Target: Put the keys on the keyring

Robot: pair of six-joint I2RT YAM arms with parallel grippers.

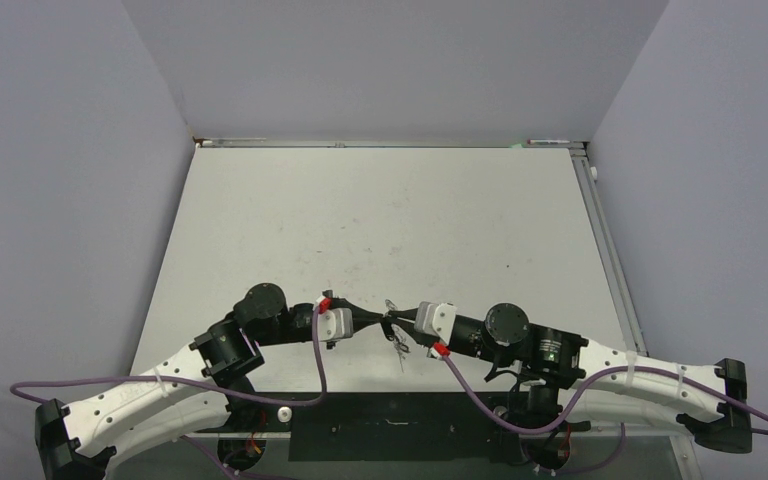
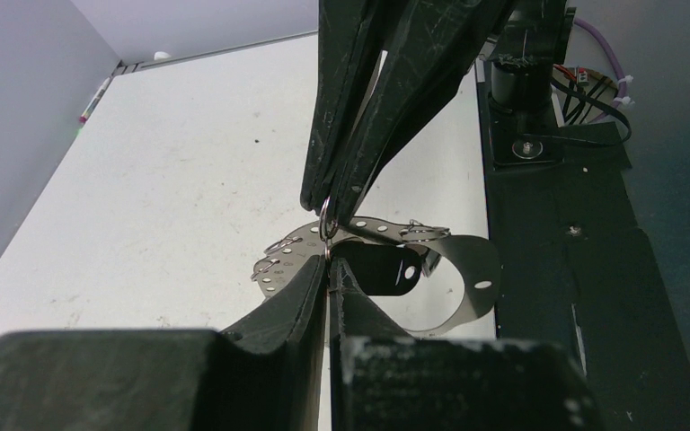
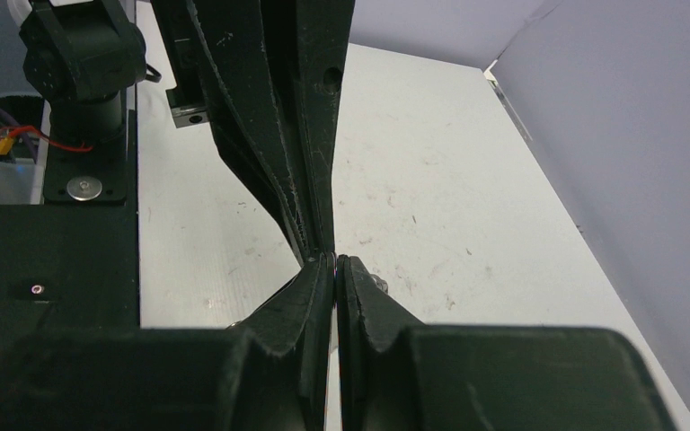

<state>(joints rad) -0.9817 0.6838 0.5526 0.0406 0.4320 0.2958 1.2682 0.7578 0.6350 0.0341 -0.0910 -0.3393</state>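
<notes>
— Left gripper (image 2: 328,274), nearest the lens, is pinched tight on the bottom of a small wire loop (image 2: 325,224). What's beyond it?
— Right gripper (image 2: 332,202), tip to tip with it, is clamped on the same loop's top. The keyring (image 2: 467,292), a thin silvery hoop, hangs from that loop above the table (image 2: 189,162). A black-headed key (image 2: 386,269) dangles against it. The hoop doesn't touch the table.
— How will it handle?
— Light, springy, slick metal, I'd judge, so it would twist out of a loose pinch. Grip the wire itself, not the key's head.
— Anything in the way?
— Mainly the fingers crowding each other. Further right, the black base plate (image 2: 575,269) lies well below the hoop.
</notes>
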